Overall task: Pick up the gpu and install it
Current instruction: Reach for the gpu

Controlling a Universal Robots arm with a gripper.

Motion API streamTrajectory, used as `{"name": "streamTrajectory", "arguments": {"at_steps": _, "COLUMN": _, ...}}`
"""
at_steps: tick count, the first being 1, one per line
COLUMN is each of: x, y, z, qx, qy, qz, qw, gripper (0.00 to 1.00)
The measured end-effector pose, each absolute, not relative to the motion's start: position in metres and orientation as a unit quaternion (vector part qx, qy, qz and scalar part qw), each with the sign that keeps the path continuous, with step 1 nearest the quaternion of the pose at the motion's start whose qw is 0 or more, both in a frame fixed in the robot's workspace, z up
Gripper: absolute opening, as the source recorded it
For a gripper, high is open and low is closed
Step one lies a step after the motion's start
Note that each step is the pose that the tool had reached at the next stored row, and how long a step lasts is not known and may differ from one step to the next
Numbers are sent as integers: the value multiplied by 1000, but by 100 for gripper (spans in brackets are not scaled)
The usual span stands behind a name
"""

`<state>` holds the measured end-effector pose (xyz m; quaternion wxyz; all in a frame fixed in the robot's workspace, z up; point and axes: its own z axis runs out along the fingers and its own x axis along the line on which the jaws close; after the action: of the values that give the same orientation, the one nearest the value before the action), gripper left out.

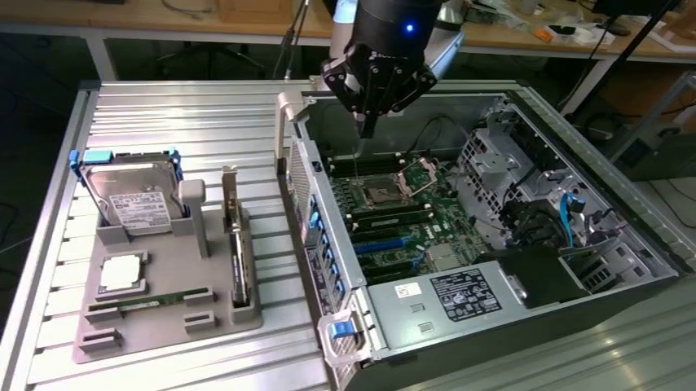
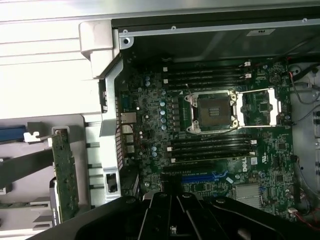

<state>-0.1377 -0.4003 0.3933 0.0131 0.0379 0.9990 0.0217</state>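
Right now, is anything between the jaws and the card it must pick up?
Yes: the computer case's metal side wall. The jaws hang over the open case; the card stands upright in a gray holder outside it.

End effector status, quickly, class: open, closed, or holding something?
End effector: closed, holding nothing, above the open dark metal computer case.

Ribbed metal table (image 1: 185, 122), carrying all items.

Grey moulded holder (image 1: 163, 322), at the exterior view's left:
- silver hard drive (image 1: 130, 195) with white label, propped on edge at its rear
- square processor (image 1: 120, 273), lying flat
- green memory stick (image 1: 147, 303), in a front slot

Open computer case (image 1: 326, 244), just beside the holder:
- green motherboard (image 1: 397, 224)
- processor socket (image 2: 212, 111), between rows of memory slots (image 2: 210, 147)
- labelled power supply (image 1: 462, 297)
- blue cables (image 1: 568, 216)
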Motion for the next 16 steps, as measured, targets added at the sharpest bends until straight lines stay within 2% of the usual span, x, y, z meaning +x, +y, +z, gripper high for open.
{"name": "streamTrajectory", "arguments": {"at_steps": 16, "x": -161, "y": -400, "z": 393, "qx": 38, "qy": 999, "qz": 22, "qw": 13, "gripper": 11}}
